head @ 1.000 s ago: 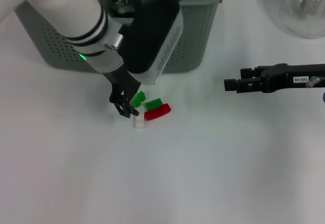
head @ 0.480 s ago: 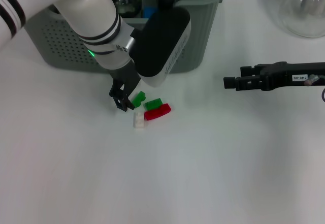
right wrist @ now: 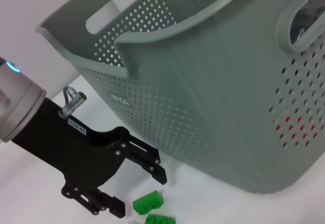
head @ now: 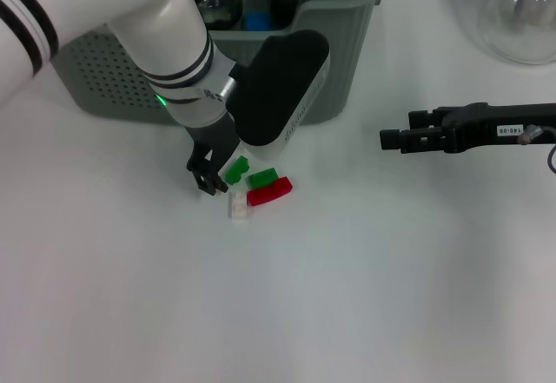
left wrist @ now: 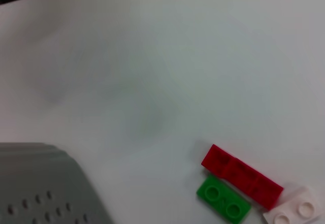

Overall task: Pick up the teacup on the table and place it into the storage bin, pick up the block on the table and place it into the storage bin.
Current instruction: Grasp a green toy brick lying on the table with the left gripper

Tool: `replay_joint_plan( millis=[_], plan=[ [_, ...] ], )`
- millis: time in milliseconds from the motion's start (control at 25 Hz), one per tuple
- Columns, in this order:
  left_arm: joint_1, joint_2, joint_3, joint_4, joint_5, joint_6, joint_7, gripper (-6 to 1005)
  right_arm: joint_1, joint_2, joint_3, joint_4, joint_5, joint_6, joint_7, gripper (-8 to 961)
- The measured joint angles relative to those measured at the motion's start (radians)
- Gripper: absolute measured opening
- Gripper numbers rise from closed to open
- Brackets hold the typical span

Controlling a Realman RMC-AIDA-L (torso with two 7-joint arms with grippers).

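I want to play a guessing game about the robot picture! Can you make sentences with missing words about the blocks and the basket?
1. The left gripper has its fingers ____ beside a small green block.
2. The longest block on the table is coloured ____.
3. The grey-green basket has sides full of little ____.
4. The right gripper holds ____.

Missing words: open; red; holes; nothing

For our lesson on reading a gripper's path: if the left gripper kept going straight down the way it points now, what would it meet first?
Most likely the white table right beside the small green block; depth is hard to judge.
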State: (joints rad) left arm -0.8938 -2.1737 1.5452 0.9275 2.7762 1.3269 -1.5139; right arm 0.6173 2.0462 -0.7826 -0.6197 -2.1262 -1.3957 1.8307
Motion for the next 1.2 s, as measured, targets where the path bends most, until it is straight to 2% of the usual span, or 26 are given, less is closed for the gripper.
replay_joint_plan(
  millis=[320, 520, 1200],
  plan=[
    [-0.010, 0.000, 0.007, -0.028, 0.000, -0.027, -0.001, 755, -0.005, 0.003, -0.001, 0.000, 0.000, 0.000, -0.002, 947],
    [-0.014, 0.000, 0.007, -0.043, 0.000, -0.031, -0.002, 539, -0.007, 0.005, -0.001, 0.000, -0.002, 0.000, -0.004, 947],
    [-0.040, -0.002, 0.042, -0.100, -0.009, -0.072, -0.002, 480, -0.010, 0.009, -0.001, 0.000, -0.003, 0.000, -0.006, 947]
  ],
)
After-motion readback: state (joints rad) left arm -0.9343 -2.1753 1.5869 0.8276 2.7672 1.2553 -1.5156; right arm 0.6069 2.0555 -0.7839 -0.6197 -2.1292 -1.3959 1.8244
